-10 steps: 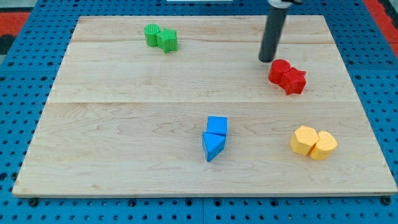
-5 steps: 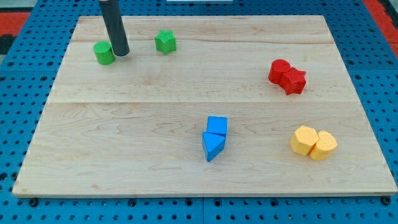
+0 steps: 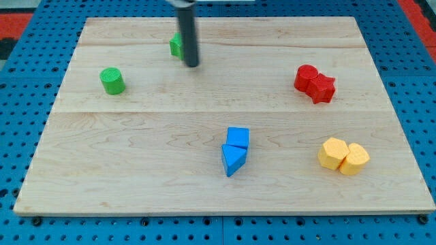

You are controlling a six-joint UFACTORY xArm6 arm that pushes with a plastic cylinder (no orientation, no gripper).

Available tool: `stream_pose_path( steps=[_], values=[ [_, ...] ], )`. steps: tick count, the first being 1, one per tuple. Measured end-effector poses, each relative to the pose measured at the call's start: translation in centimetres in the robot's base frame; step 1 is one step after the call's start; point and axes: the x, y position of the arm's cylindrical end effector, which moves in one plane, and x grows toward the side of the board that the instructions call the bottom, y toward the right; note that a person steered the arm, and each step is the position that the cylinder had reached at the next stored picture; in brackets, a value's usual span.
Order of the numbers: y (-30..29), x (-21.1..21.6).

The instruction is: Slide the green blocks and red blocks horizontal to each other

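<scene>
A green cylinder [image 3: 112,80] stands alone at the board's upper left. A second green block [image 3: 176,45] sits near the top edge, partly hidden behind my rod; it is a star. My tip [image 3: 193,65] rests on the board just right of and below that block, touching or nearly touching it. Two red blocks, a cylinder [image 3: 306,77] and a star [image 3: 323,88], sit pressed together at the right. The rod looks blurred.
A blue cube [image 3: 238,137] and a blue triangle [image 3: 232,160] touch below the centre. Two yellow blocks [image 3: 343,156] sit together at the lower right. The wooden board [image 3: 136,170] lies on a blue pegboard table.
The rod swept from beside the reds to the green pair, split them, pushed the cylinder left and downward, then moved right to the other green block. Reds, blues and yellows have not moved.
</scene>
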Motion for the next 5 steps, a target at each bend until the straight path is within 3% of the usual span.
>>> stream_pose_path(
  steps=[1,2,3,5],
  values=[
    [-0.1,-5.3],
    [-7.8,-3.9],
    [-14.3,2.1],
    [-12.2,2.8]
  ],
)
